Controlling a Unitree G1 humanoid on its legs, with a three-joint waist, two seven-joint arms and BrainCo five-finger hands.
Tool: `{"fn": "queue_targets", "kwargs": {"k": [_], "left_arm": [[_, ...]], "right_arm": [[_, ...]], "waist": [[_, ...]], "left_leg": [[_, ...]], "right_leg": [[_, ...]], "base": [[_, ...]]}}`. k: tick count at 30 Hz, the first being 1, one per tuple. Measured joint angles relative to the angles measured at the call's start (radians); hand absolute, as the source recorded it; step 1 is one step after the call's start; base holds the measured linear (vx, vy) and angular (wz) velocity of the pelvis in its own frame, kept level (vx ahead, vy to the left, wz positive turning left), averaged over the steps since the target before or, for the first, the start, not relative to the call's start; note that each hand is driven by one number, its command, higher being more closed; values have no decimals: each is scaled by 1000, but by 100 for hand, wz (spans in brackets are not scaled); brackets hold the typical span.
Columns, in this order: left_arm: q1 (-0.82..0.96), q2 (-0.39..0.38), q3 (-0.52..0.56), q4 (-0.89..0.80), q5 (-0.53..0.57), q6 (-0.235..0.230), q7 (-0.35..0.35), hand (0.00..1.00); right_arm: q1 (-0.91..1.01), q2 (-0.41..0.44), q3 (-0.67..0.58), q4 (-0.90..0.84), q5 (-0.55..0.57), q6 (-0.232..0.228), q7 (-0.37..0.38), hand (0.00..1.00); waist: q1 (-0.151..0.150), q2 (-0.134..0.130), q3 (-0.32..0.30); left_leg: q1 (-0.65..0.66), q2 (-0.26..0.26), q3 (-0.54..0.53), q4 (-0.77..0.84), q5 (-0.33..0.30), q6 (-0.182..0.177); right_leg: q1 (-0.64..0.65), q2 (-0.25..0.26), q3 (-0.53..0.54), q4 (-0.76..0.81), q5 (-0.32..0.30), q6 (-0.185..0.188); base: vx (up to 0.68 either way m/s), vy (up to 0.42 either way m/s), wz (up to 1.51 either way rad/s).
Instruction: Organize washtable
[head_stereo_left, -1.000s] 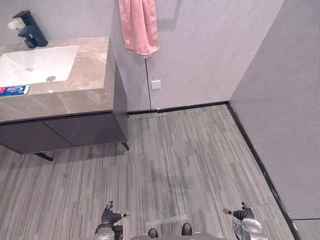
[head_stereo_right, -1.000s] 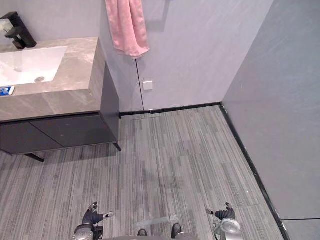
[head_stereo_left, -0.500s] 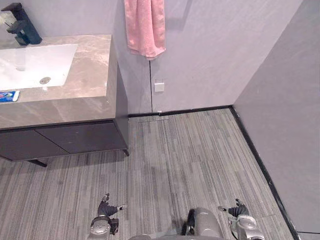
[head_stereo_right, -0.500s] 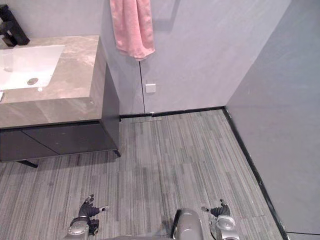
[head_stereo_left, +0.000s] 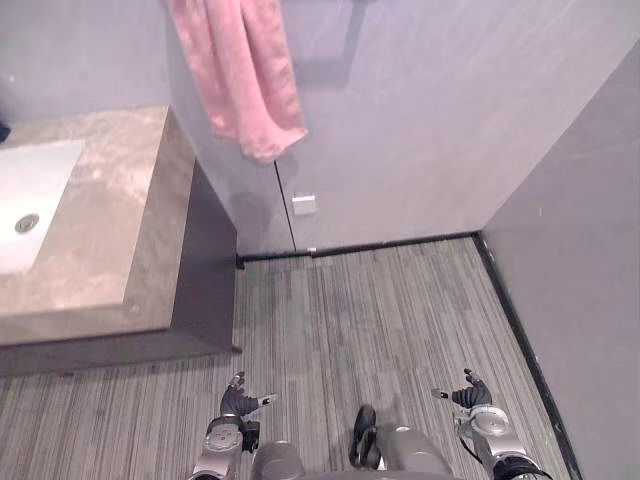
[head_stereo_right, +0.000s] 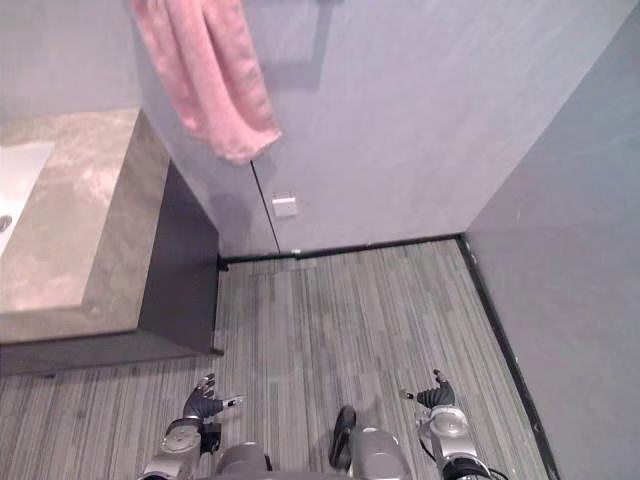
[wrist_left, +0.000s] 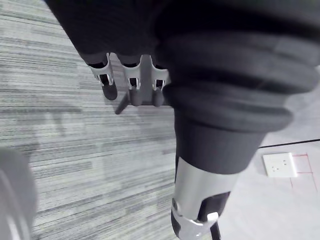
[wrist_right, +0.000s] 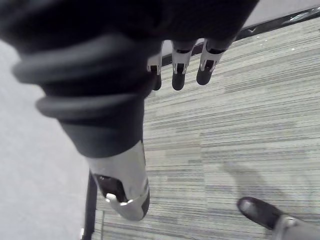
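Observation:
The washtable (head_stereo_left: 110, 230) with its brown marble top stands at the left, and part of its white basin (head_stereo_left: 30, 190) shows at the view's edge. A pink towel (head_stereo_left: 240, 80) hangs on the wall above the table's right end. My left hand (head_stereo_left: 238, 403) hangs low over the floor, open and empty, its fingers (wrist_left: 107, 85) relaxed. My right hand (head_stereo_left: 470, 395) hangs the same way on the other side, its fingers (wrist_right: 177, 70) straight and holding nothing. Both hands are well short of the table.
A dark cabinet (head_stereo_left: 200, 260) sits under the marble top. A white wall socket (head_stereo_left: 304, 205) is low on the back wall. A grey side wall (head_stereo_left: 590, 250) closes the right, with dark skirting (head_stereo_left: 400, 243) along the striped grey floor (head_stereo_left: 370, 310).
The camera has swung right and closer to the wall: the washtable has slid to the left edge, and the tap and toothpaste box have left the picture. Both hands stay low and open.

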Motion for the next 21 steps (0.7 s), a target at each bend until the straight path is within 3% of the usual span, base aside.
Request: {"fn": "queue_targets", "kwargs": {"k": [3, 4, 5, 6, 7, 9, 10, 12, 13, 14, 16, 17, 18, 20, 21], "left_arm": [[-1, -11, 1, -1, 0, 0, 1, 0], [0, -18, 1, -1, 0, 0, 1, 0], [3, -20, 1, -1, 0, 0, 1, 0], [6, -12, 2, -1, -1, 0, 3, 0], [-4, -8, 2, -6, -1, 0, 2, 0], [0, -13, 3, -8, -1, 1, 1, 0], [8, -12, 3, -8, -1, 2, 1, 0], [22, 0, 2, -13, -1, 3, 2, 0], [21, 10, 2, -13, -1, 3, 2, 0], [16, 21, 2, -15, -1, 3, 2, 0], [20, 27, 2, -18, -2, 3, 3, 0], [19, 26, 2, -22, -8, 3, 4, 0], [17, 26, 3, -22, -9, 3, 4, 0], [11, 26, 3, -23, -8, 1, 4, 0], [12, 37, 2, -23, -8, 0, 4, 0]], "right_arm": [[8, 5, -14, 0, 1, 0, -7, 0], [12, 4, -14, -1, 1, 0, -16, 0], [16, 4, -13, -1, 1, 0, -20, 0], [19, 19, -2, -1, 1, 0, -20, 0], [19, 25, 3, -2, 1, -1, -19, 0], [12, 25, 3, -2, 1, -1, -18, 0], [13, 27, 3, -2, 1, -1, -18, 0], [17, 32, 13, -2, -1, -1, -16, 0], [16, 34, 20, -2, -2, -1, -16, 0], [17, 34, 26, -1, -2, -1, -16, 0], [18, 36, 31, 2, -2, 0, -15, 0], [20, 34, 32, 2, -3, -1, -15, 0], [23, 33, 32, 2, -3, -1, -15, 0], [29, 31, 31, 1, -3, -1, -15, 0], [40, 32, 31, 0, -2, -1, -15, 0]], "waist": [[13, -11, 8], [13, -3, 7], [15, 7, 3], [17, -19, 0], [18, -41, -5], [20, -41, -4], [19, -38, -6], [20, -45, -10], [15, -49, -12], [16, -51, -13], [15, -48, -12], [10, -35, -9], [10, -29, -8], [-2, -23, -10], [-11, -48, -19]], "left_leg": [[-39, -66, -7, -342, 37, -22], [-44, -79, -5, -455, 119, -7], [-35, -77, -4, -464, 195, 18], [-23, -110, 7, -452, 207, 67], [-29, -138, 15, -425, 154, 76], [-21, -148, 29, -359, 86, 100], [3, -149, 37, -341, 53, 107], [86, -166, 52, -350, -1, 122], [115, -176, 52, -355, -16, 127], [157, -187, 48, -373, -29, 134], [232, -195, 43, -431, -29, 134], [299, -189, 23, -486, -27, 130], [329, -181, 13, -507, -25, 127], [346, -160, -24, -513, -24, 119], [353, -175, -40, -507, -31, 72]], "right_leg": [[63, -39, 27, -22, -35, 56], [88, -44, 28, -26, -56, 88], [98, -47, 35, -23, -71, 104], [117, -77, 40, -20, -92, 132], [117, -111, 39, 0, -110, 154], [96, -145, 54, 116, -136, 183], [72, -162, 64, 218, -141, 192], [-40, -216, 109, 549, -106, 258], [-88, -231, 117, 673, -99, 272], [-146, -249, 108, 798, -109, 255], [-196, -240, 86, 837, -139, 205], [-230, -210, 48, 782, -170, 154], [-253, -185, 35, 713, -182, 133], [-303, -133, 53, 502, -173, 129], [-314, -123, 90, 334, -65, 104]], "base": [[365, 165, -28], [396, 240, -21], [519, 321, -9], [539, 309, 1], [546, 289, 6], [409, 205, -7], [513, 269, -17], [418, 180, -8], [414, 57, 12], [418, 33, 15], [408, -11, 13], [388, -48, 23], [378, -63, 31], [393, -149, 59], [435, -186, 78]]}}
